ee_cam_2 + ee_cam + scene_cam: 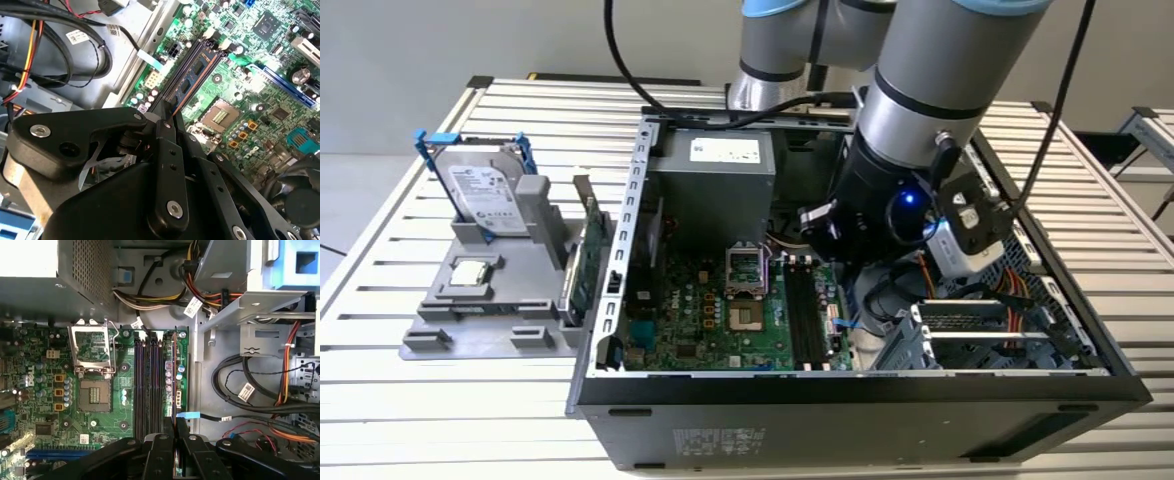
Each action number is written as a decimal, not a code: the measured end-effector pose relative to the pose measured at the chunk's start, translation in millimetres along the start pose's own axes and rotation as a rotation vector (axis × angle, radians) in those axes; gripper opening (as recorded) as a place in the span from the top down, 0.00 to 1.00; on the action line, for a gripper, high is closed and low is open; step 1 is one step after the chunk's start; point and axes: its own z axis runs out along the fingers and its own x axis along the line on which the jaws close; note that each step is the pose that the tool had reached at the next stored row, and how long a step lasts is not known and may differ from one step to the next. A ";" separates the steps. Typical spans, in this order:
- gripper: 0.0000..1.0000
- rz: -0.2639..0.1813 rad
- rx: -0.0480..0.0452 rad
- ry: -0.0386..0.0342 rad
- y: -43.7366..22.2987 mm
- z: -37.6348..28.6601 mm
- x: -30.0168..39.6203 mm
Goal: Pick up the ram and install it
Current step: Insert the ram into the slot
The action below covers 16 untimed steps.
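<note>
Down inside the open computer case now, arm angled steeply over the motherboard. Gripper right above the memory slots, beside the processor socket. Fingers pressed in close, pinching the middle of the ram from both flat sides. Looks like a grip chosen to keep the stick upright on its long edge. Runs parallel to the slots, over the outermost one, next to the board's edge. Lined up that way, presumably, so the contact edge meets the slot along its whole length. In the second wrist view, bluish stick stretching away from the gripper, lying along the slot line. Fully seated or merely resting on top? Cannot tell from here.
</note>
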 end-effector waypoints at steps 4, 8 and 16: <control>1.00 0.000 0.0000 0.0000 -0.5 7.2 1.0; 1.00 0.000 -0.0002 -0.0001 -0.7 14.6 1.6; 1.00 0.000 -0.0003 0.0006 -0.8 17.1 2.0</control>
